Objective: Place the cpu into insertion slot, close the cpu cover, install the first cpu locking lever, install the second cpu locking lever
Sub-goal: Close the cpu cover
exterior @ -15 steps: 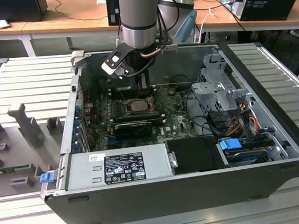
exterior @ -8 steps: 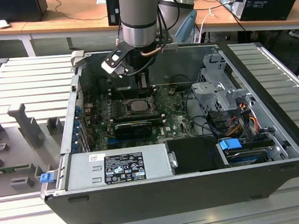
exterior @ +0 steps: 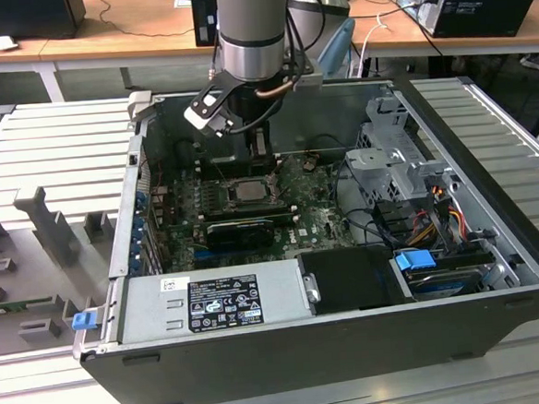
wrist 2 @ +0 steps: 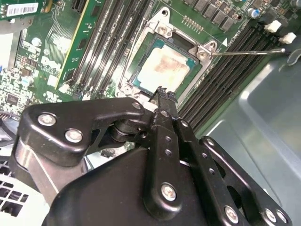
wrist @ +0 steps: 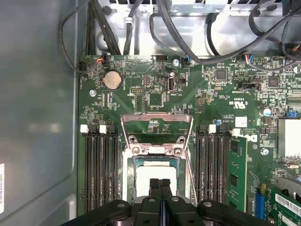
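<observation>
Fingers (wrist: pixel 154 188) together above cpu (wrist: pixel 141 176), flat in insertion slot (wrist: pixel 129 172)

The ribbed, silvery metal counter (exterior: pixel 52 134) carries a large black desktop computer case (exterior: pixel 353 344). The case lies on its side near the middle, with its open face up. On the exterior view's left, just beside the case, a flat grey fixture plate (exterior: pixel 8 303) with upright grey blocks (exterior: pixel 47 217) rests on the same ribbed surface.

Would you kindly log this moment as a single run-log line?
cpu: in insertion slot | cpu cover: open | gripper: fingers shut, over cpu edge
</observation>
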You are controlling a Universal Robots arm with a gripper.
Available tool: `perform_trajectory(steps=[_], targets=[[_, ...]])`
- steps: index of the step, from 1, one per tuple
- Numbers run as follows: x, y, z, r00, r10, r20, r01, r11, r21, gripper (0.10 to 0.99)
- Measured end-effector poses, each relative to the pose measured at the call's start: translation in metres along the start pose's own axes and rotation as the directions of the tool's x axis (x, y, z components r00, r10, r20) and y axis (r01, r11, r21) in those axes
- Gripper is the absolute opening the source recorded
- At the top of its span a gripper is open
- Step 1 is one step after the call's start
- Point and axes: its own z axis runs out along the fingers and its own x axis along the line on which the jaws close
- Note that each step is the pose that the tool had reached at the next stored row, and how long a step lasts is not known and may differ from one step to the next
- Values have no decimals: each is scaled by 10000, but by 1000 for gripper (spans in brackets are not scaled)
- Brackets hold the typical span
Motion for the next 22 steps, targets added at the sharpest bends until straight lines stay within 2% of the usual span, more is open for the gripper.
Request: perform_trajectory(steps=[3,5,9,12,18,22], targets=[[2,2,-62,10000,0,0,0,10000,1,106],[5,5,-146,10000,0,1,0,10000,1,106],[8,7,-216,10000,-1,1,1,10000,0,106],[8,14,-225,10000,-3,-2,3,10000,2,106],[8,129,-223,10000,2,10,-2,10000,90,106],[9,139,-241,10000,4,11,-4,9999,103,106]])
